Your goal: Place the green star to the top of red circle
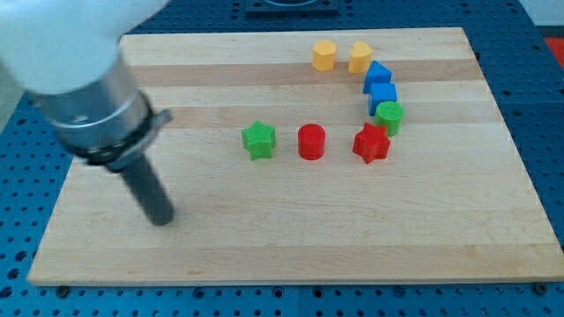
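Note:
The green star (259,140) lies near the board's middle, just left of the red circle (311,141), with a small gap between them. My tip (161,217) rests on the board at the lower left, well left of and below the green star, touching no block. The arm's large grey and white body (84,84) fills the view's upper left above the rod.
A red star (371,143) lies right of the red circle. A green round block (389,115), two blue blocks (382,95) (377,74) and two yellow blocks (359,56) (324,55) curve up toward the board's top edge. The wooden board (291,229) sits on a blue perforated table.

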